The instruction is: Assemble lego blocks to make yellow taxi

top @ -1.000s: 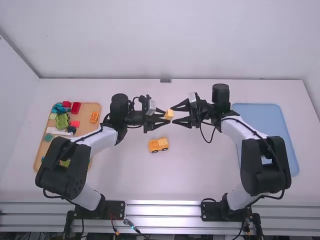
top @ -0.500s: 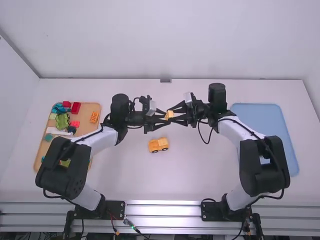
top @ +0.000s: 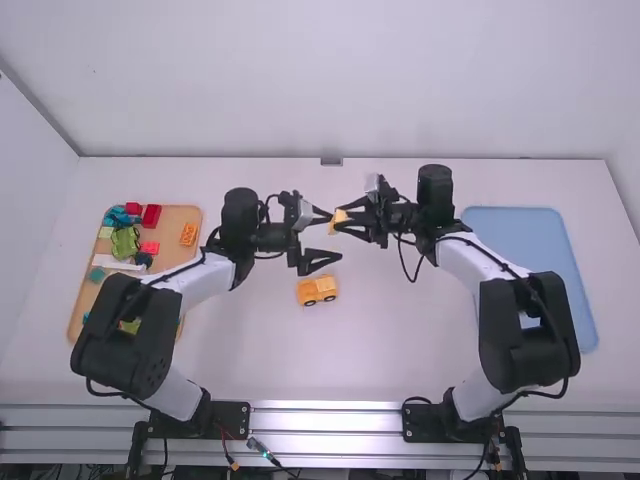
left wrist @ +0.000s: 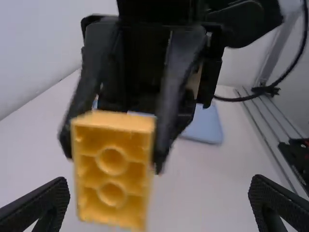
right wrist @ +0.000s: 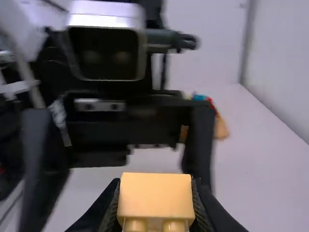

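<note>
Right gripper point(top: 341, 218) clamped on the yellow block point(right wrist: 155, 195), right between my fingertips! On my left gripper point(top: 337, 236), jaws wide apart, the block near their tips!

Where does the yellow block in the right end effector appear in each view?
High view: yellow block, near picture centre.
Left wrist view: yellow block, in the foreground.
Right wrist view: yellow block, between its own fingers.
Shared landmark: the right end effector, holding it in all three.
</note>
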Robot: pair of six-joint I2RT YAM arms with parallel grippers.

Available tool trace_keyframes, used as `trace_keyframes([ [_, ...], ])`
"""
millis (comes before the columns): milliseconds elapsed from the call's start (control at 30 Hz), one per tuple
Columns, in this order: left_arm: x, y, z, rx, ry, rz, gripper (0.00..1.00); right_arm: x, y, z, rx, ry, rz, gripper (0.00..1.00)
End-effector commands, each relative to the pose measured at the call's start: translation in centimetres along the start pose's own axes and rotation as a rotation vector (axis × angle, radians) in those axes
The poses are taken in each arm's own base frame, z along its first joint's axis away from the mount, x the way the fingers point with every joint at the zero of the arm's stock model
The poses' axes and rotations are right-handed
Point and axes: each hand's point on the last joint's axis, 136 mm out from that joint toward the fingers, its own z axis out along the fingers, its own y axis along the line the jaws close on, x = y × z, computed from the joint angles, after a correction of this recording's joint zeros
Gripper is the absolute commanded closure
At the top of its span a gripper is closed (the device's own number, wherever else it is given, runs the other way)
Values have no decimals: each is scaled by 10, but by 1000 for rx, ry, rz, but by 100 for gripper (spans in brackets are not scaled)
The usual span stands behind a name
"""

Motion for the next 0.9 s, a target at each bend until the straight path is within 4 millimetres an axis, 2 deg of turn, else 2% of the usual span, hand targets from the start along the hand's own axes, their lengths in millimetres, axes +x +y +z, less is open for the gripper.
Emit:
trace_keyframes([
  [0, 17, 24, -5, -141, 52, -47, 1, 14, -38, -1, 258, 80, 124, 98],
  [33, 31, 35, -8, -211, 109, -73, 1, 19, -46, -2, 348, 123, 136, 100],
  [100, 42, 45, -12, -276, 167, -90, 1, 23, -53, -4, 420, 165, 136, 100],
  [133, 55, 60, -22, -365, 253, -118, 1, 31, -61, -8, 520, 253, 132, 100],
  [300, 66, 89, -59, -530, 395, -250, 1, 43, -65, -14, 672, 496, 121, 100],
  [333, 66, 99, -80, -591, 443, -301, 1, 46, -58, -12, 662, 593, 104, 100],
  [367, 66, 99, -82, -596, 447, -303, 1, 46, -57, -12, 655, 612, 98, 100],
  [467, 64, 117, -134, -722, 503, -414, 1, 47, -36, 5, 537, 750, 47, 100],
  [567, 62, 127, -178, -844, 501, -546, 1, 48, -32, 16, 495, 812, 39, 100],
  [633, 64, 133, -214, -957, 468, -687, 1, 53, -33, 24, 486, 859, 40, 100],
  [700, 69, 133, -240, -1012, 446, -760, 1, 61, -31, 39, 440, 904, 22, 100],
  [800, 78, 134, -270, -1064, 438, -775, 1, 74, -21, 66, 338, 986, -9, 100],
  [867, 80, 132, -275, -1070, 446, -759, 1, 79, -16, 76, 298, 1017, -18, 100],
])
